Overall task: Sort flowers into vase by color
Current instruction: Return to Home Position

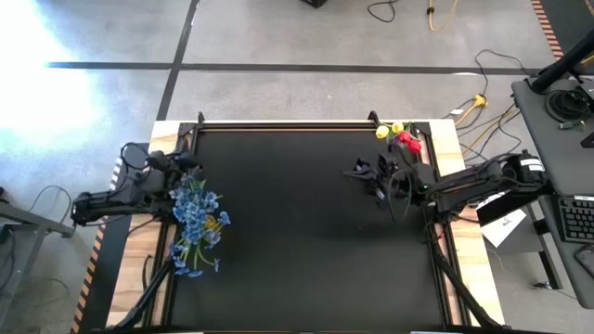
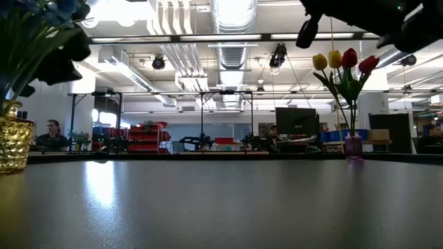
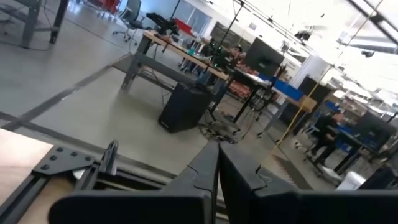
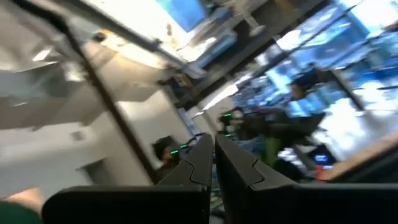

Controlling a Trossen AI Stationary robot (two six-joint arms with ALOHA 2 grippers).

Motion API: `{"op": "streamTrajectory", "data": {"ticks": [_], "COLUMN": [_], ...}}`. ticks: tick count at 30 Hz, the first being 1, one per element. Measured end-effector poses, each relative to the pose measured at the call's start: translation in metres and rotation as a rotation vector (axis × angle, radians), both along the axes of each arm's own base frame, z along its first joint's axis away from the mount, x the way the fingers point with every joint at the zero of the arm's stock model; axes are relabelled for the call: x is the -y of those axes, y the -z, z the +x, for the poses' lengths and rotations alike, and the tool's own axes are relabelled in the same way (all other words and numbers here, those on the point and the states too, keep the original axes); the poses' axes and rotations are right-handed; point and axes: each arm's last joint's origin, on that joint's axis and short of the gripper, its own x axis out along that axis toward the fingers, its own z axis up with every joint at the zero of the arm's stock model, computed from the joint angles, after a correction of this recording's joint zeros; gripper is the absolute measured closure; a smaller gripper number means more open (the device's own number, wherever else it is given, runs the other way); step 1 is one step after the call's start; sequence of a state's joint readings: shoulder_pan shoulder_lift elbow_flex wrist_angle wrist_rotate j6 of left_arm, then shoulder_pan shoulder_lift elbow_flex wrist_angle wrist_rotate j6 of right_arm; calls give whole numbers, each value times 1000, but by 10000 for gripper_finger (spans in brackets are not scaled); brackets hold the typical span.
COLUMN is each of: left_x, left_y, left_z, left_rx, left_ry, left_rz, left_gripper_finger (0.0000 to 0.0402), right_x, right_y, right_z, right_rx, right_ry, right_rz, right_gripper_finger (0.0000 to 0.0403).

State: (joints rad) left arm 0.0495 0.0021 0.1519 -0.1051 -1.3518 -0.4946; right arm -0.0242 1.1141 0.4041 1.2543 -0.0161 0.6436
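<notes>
A bunch of blue flowers (image 1: 195,221) stands in a gold vase (image 2: 14,142) near the table's left edge, with one yellow blossom among them. Yellow and red tulips (image 1: 399,137) stand with their stems in a small purple vase (image 2: 354,145) at the far right corner. My left gripper (image 1: 188,167) hovers just beyond the far side of the blue bunch. It is shut (image 3: 217,163) with nothing between its fingers. My right gripper (image 1: 355,172) is raised over the table, left of the tulips, and is also shut and empty (image 4: 213,155).
The black table top (image 1: 297,232) lies bare between the two vases. Its metal frame and wooden side boards (image 1: 464,269) border it. Cables lie on the floor beyond the far edge. People sit at desks (image 2: 52,131) in the room behind.
</notes>
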Motion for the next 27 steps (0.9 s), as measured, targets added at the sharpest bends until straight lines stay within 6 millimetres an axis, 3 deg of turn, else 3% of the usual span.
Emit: {"op": "streamTrajectory", "data": {"ticks": [8, 12, 18, 21, 27], "left_x": [0, 0, 1, 1, 1], "left_y": [33, 33, 33, 33, 33], "left_z": [10, 14, 14, 14, 15], "left_rx": [-23, -137, -203, -206, -208], "left_ry": [29, 127, 139, 144, 150], "left_rz": [-17, 17, 33, 34, 34], "left_gripper_finger": [401, 401, 401, 401, 401], "right_x": [-2, -2, 5, 5, 4], "right_y": [27, 44, 79, 81, 71], "right_z": [-37, -51, -66, -65, -70], "right_rx": [136, 82, -94, -114, -69], "right_ry": [-52, -19, 154, 128, 208], "right_rz": [-29, -12, 104, 167, -126], "right_gripper_finger": [393, 393, 393, 393, 390]}}
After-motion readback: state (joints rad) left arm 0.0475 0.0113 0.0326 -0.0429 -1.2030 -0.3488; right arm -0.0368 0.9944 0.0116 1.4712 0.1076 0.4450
